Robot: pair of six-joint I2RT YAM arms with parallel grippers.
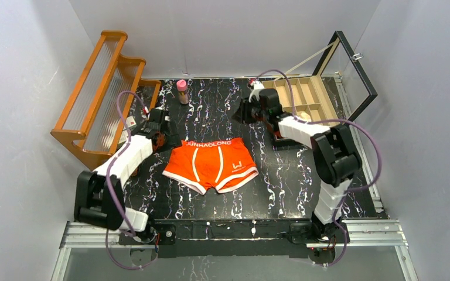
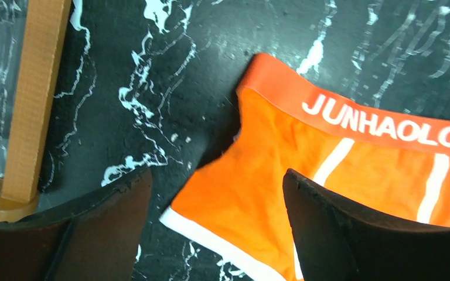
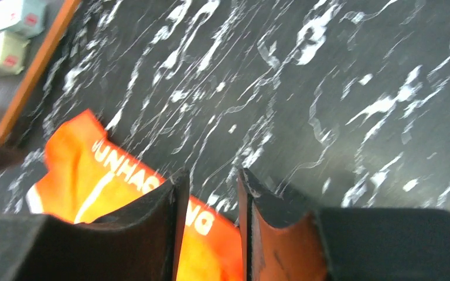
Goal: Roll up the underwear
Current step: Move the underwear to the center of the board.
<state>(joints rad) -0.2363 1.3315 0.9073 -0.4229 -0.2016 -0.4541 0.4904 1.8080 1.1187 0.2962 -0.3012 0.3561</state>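
Orange underwear point(image 1: 214, 164) lies flat mid-tabletop point(image 1: 281, 181), waistband at 12 o'clock. The left hand point(image 2: 217, 175), spread and empty, hovers over its 10 o'clock corner; the right hand point(image 3: 212, 172), slightly parted and empty, at 2 o'clock. A tight roll likely needs both corners pinched evenly.

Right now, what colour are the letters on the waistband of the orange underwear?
White, on the orange waistband; the left wrist view shows them best.

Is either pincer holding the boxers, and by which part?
Nothing is held. The orange boxer briefs lie flat; left pincer open above a waistband corner, right pincer parted and empty.
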